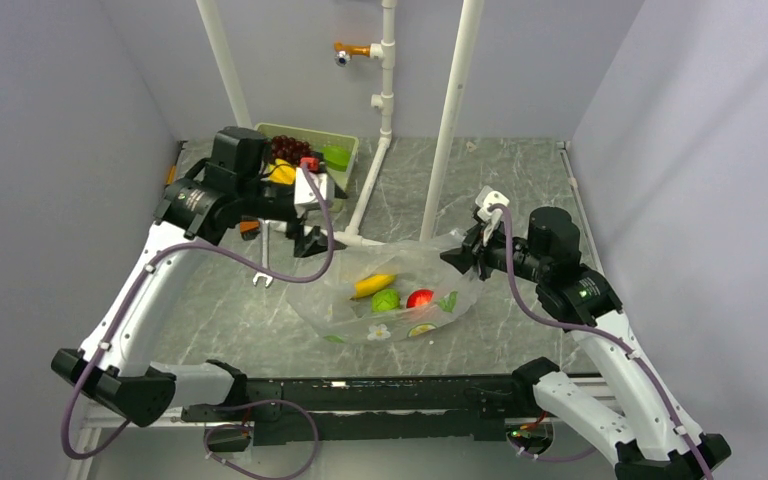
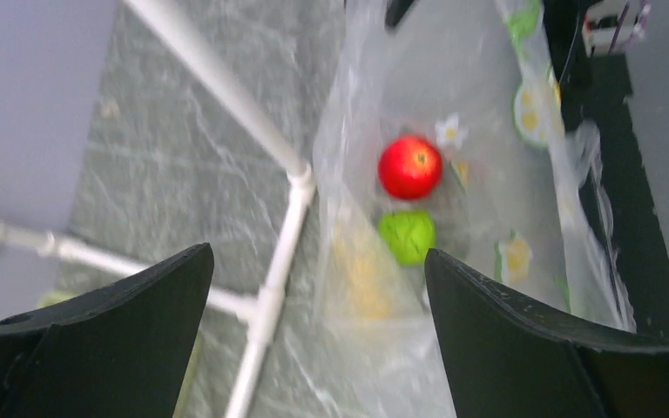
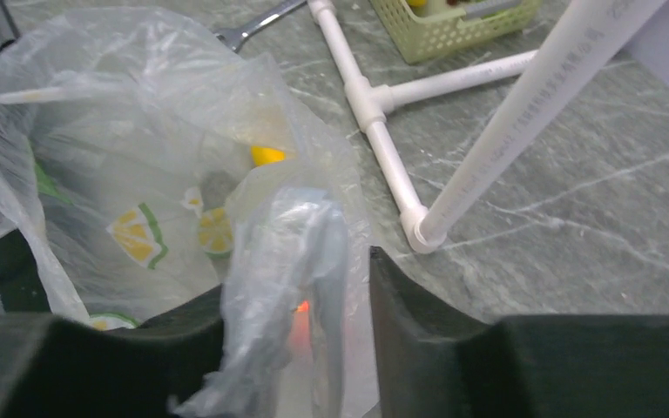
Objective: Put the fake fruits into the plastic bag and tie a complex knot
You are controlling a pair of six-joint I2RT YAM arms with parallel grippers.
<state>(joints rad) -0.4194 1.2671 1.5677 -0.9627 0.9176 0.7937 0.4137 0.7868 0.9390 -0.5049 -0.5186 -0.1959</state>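
Plastic bag (image 1: 335,300), fruit motifs (image 3: 135,239); pipe (image 3: 523,113) lettering illegible

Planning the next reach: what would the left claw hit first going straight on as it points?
Likely the plastic bag; the white pipe frame beside it could come first, depth unclear.

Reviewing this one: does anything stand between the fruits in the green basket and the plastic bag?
Yes. The white pipe frame crosses the table between the basket and the plastic bag, its low pipes close to the bag's far edge. The fruits would probably need lifting over them.
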